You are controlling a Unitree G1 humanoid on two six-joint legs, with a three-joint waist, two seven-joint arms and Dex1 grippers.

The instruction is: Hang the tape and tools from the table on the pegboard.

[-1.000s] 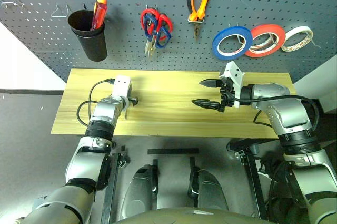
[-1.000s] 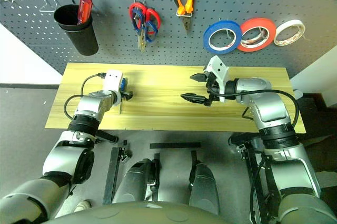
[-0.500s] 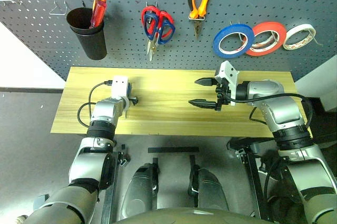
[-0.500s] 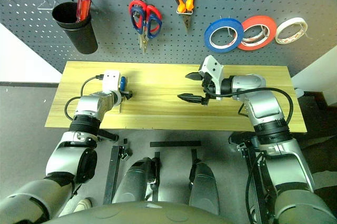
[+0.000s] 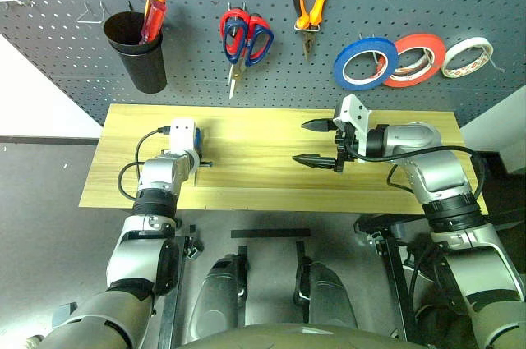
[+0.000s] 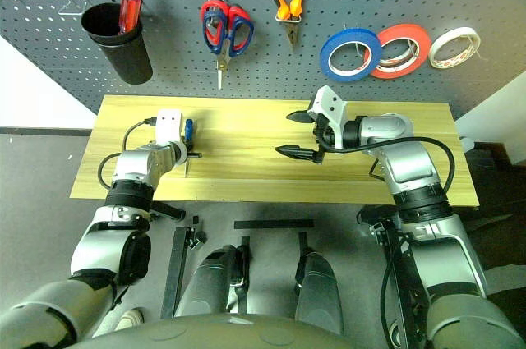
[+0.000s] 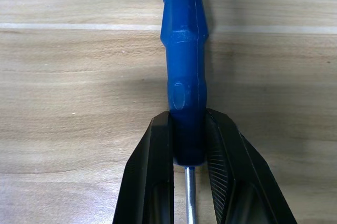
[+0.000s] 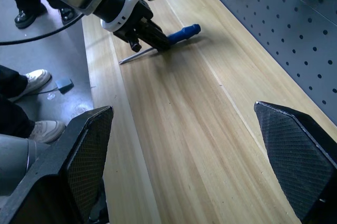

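Note:
The small blue-handled screwdriver lies flat on the table near its left end. My left gripper is shut on the handle's lower end, just where the metal shaft begins. My right gripper hovers open over the table's middle right, with nothing between its fingers. On the pegboard hang the blue tape, the orange-and-black pliers and the dark blue-handled scissors. The right wrist view shows the left gripper with the screwdriver.
Red-handled scissors share the hook with the blue ones. A red roll and a white roll hang right of the blue tape. A black cup holds a red-and-yellow screwdriver. A person's shoes stand off the table's front edge, toward the left.
My left gripper has shut its fingers on the blue screwdriver's handle. The right gripper has stayed open and in much the same place.

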